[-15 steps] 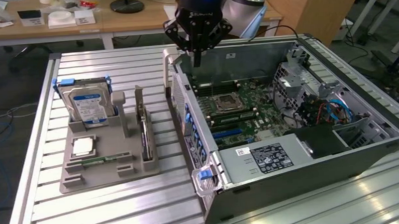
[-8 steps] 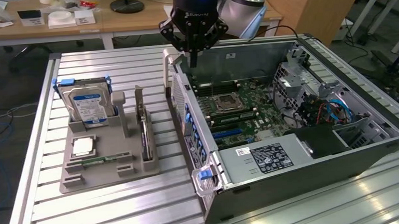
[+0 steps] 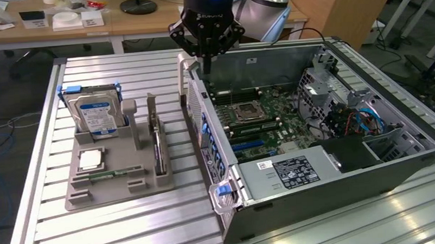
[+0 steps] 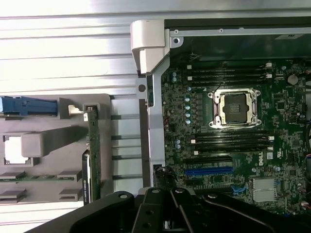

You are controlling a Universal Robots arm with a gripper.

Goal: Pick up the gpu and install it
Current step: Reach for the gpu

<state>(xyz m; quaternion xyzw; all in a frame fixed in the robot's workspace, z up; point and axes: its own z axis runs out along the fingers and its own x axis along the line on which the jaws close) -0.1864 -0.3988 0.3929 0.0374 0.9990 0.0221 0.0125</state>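
One claw (image 3: 207, 65) on my screen, its fingers pressed together with nothing between them. It hangs over the wall of the open computer case (image 3: 350, 196) that lies toward the exterior view's left, near the motherboard (image 3: 283, 106), and I see it touching nothing. The gpu (image 3: 158, 148) stands on edge in a slot of the grey tray (image 3: 111, 199) on the desk (image 3: 98, 234), just beside the case, well apart from the claw. A hard drive (image 3: 95, 115) stands upright in the same tray.

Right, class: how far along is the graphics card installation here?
Nothing done yet: the thin dark expansion card stands on edge in the grey tray. The black gripper hangs shut and empty over the wall of the open computer case. Pickup and seating both remain.
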